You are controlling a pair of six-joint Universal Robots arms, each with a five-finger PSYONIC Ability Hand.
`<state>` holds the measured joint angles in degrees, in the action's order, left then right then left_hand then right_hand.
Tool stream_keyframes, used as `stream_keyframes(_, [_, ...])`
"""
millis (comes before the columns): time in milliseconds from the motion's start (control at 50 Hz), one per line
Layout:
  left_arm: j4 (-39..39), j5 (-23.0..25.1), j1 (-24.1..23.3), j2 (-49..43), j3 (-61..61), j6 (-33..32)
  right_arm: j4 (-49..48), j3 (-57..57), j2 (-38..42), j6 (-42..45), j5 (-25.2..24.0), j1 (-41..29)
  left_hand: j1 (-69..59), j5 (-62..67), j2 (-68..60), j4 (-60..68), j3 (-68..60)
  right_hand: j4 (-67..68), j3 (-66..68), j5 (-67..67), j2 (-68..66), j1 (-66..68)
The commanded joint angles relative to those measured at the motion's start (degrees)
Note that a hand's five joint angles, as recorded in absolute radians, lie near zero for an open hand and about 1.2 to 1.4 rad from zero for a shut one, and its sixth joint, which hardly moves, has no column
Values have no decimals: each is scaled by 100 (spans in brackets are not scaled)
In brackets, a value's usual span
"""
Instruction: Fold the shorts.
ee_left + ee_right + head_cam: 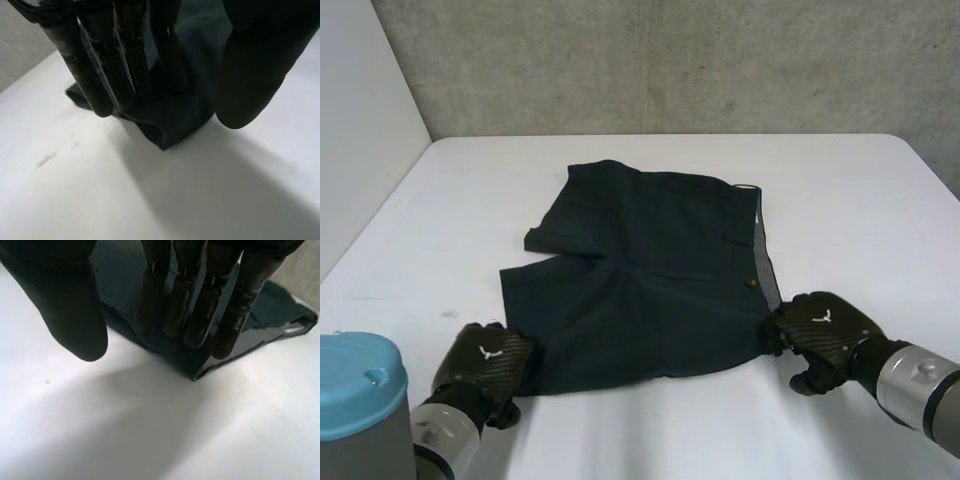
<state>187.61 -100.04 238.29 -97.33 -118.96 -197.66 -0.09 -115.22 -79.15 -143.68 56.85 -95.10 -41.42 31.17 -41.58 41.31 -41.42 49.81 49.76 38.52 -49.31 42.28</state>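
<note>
Two corners of the dark shorts [650,290] under the moving hands: left hand [485,360] straight-fingered over the leg hem [520,315], right hand [825,335] straight-fingered at the waistband [767,265].

No readable text; white emblems [486,351] mark the left robot hand [480,368] and right robot hand [830,335].

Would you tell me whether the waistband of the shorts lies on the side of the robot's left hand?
No, the waistband of the shorts runs along the side where the right hand is.
</note>
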Motion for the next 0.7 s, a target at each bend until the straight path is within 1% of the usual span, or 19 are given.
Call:
stream_keyframes(20, [117,134,51,-549,320,-19,-491,298,575,-11,107,-17,360,-336,377,-349,360,-656,-651,-528,607,96])
stream_keyframes(140, [267,108,174,-928,602,-80,-931,544,848,-29,300,-26,412,-388,429,-401,412,-759,-754,-631,710,-7])
stream_keyframes(340, [486,108,235,-1209,875,-115,-1142,799,1033,-81,362,-298,429,-405,446,-418,429,-659,-654,-530,609,93])
stream_keyframes(460, [803,99,235,-1323,945,-317,-1309,896,1121,-117,476,-482,379,-354,395,-367,378,-642,-637,-513,592,110])
stream_keyframes(620, [1163,90,244,-1517,998,-651,-1774,896,1138,-126,801,-755,295,-270,311,-283,294,-642,-637,-513,592,110])
stream_keyframes(700, [1304,90,244,-1613,1042,-757,-1871,870,1130,-134,845,-799,227,-203,244,-216,227,-575,-570,-446,525,177])
